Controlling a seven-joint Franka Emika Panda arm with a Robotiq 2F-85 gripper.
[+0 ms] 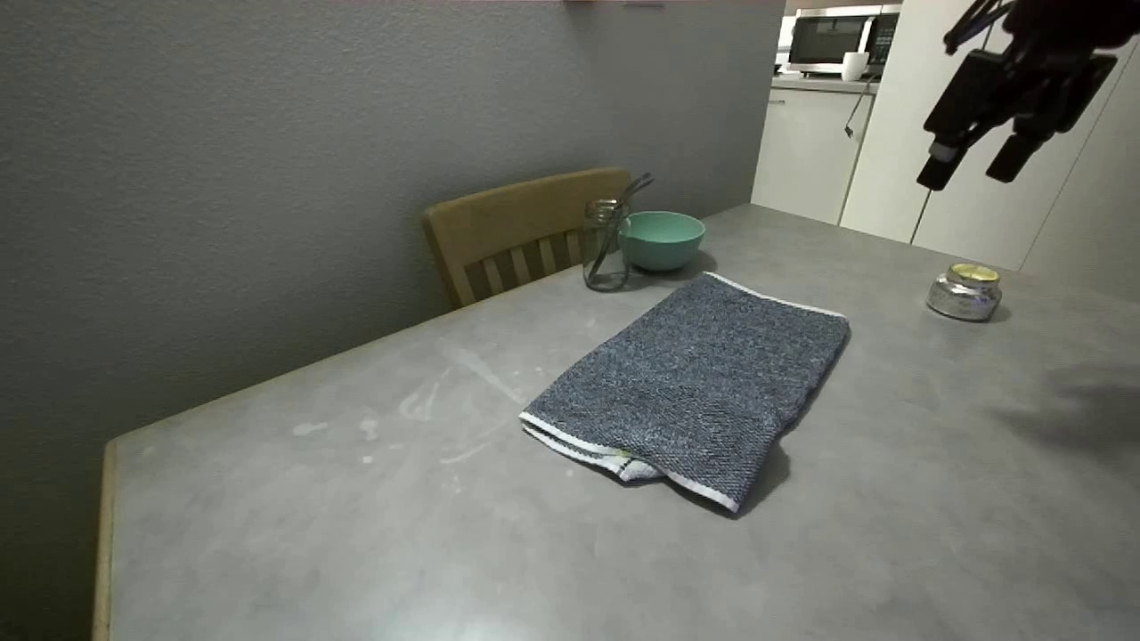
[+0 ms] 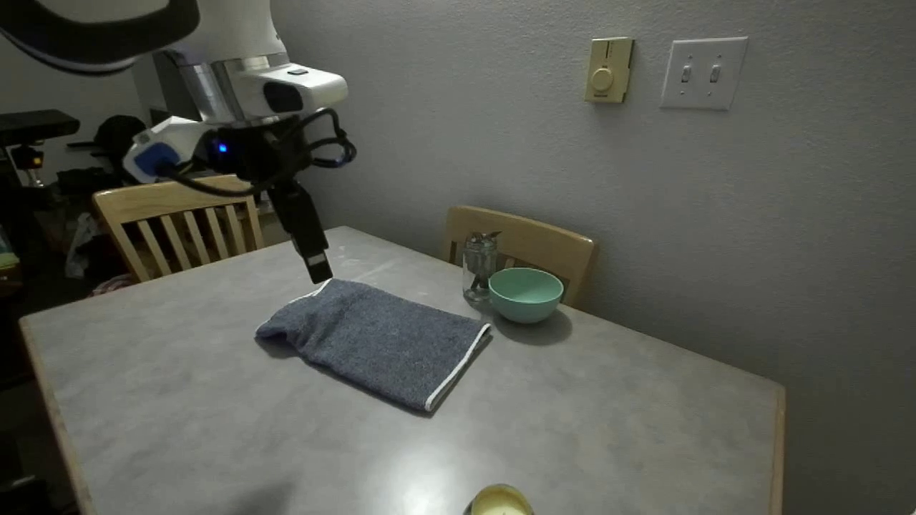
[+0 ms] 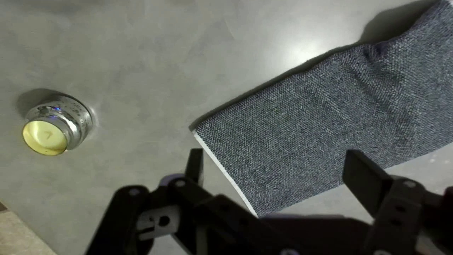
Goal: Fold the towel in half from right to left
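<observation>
The dark blue-grey towel (image 1: pixel 695 374) lies on the table as a doubled rectangle with white hems at both ends; it also shows in an exterior view (image 2: pixel 386 340) and the wrist view (image 3: pixel 308 124). At one end a lower layer with a lighter striped underside peeks out, and one corner is slightly raised and rumpled. My gripper (image 1: pixel 971 171) is open and empty, high above the table and apart from the towel. It also shows in an exterior view (image 2: pixel 320 270), and in the wrist view its fingers (image 3: pixel 274 154) stand wide apart with the towel below.
A green bowl (image 1: pixel 663 240) and a glass jar with utensils (image 1: pixel 606 258) stand beyond the towel, near the table edge by a wooden chair (image 1: pixel 525 223). A silver candle jar (image 1: pixel 964 294) stands on the table on the opposite side. A grey wall (image 2: pixel 680 214) runs behind the chair.
</observation>
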